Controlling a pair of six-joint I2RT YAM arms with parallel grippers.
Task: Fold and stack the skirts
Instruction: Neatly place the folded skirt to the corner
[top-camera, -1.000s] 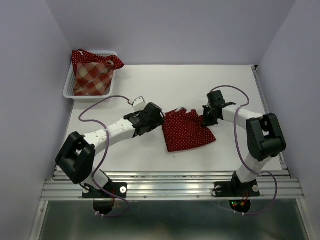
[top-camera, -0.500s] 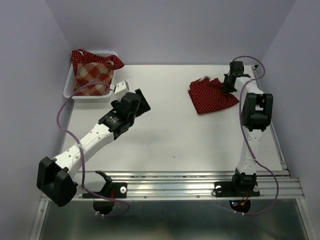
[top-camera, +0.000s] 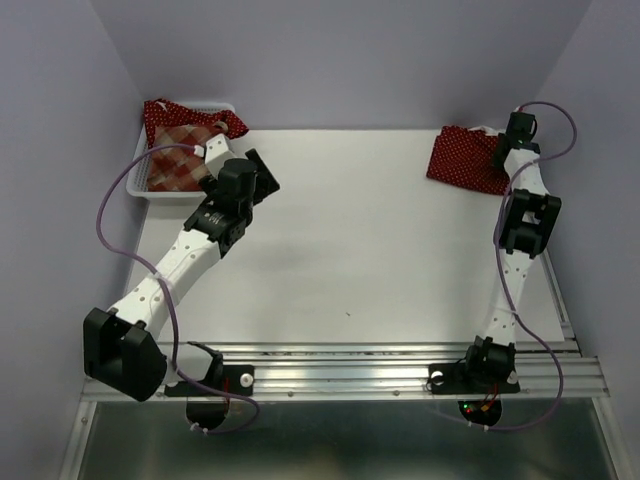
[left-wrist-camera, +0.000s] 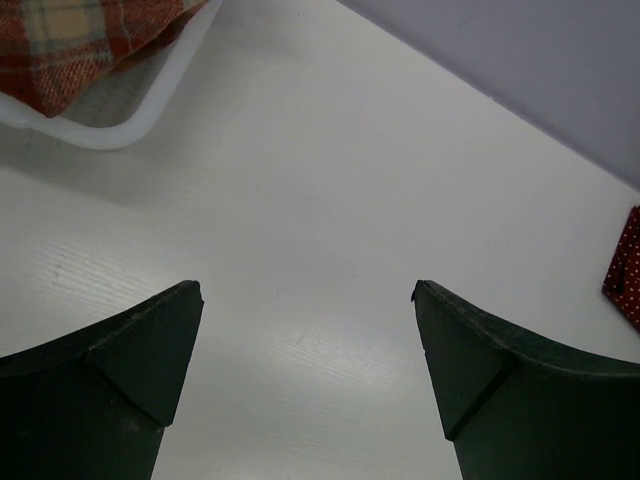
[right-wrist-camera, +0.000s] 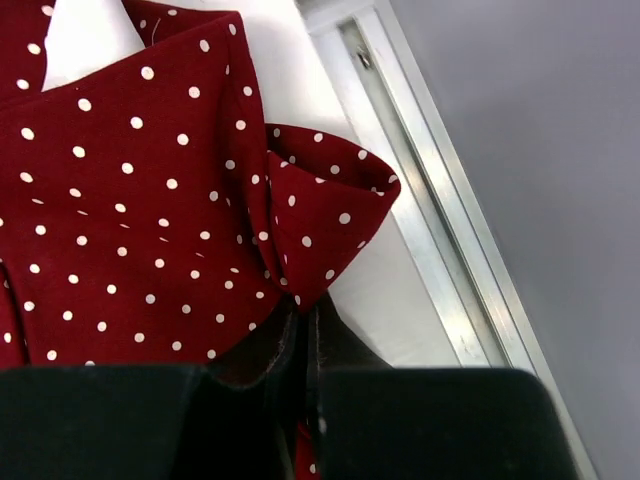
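Note:
A dark red polka-dot skirt (top-camera: 466, 158) lies bunched at the table's far right corner, seen close up as the polka-dot skirt (right-wrist-camera: 140, 200) in the right wrist view. My right gripper (top-camera: 507, 152) is shut on its edge; the right gripper (right-wrist-camera: 303, 315) pinches a fold of the cloth. A plaid skirt (top-camera: 180, 158) rests in the white basket (top-camera: 140, 192) at the far left, over another polka-dot skirt (top-camera: 160, 112). Beside the basket hovers my left gripper (top-camera: 262, 172), the left gripper (left-wrist-camera: 305, 300) open over bare table. The plaid skirt (left-wrist-camera: 70, 35) shows at that view's top left.
A metal rail (top-camera: 545, 270) runs along the table's right edge, close to the held skirt, also visible as the rail (right-wrist-camera: 440, 200) in the right wrist view. Purple walls close in the left, back and right sides. The basket's rim (left-wrist-camera: 140, 110) lies ahead-left of the left gripper.
My right arm has dragged the polka-dot skirt from the table's middle to the far right corner. The left arm has swung back and left, ending open beside the basket.

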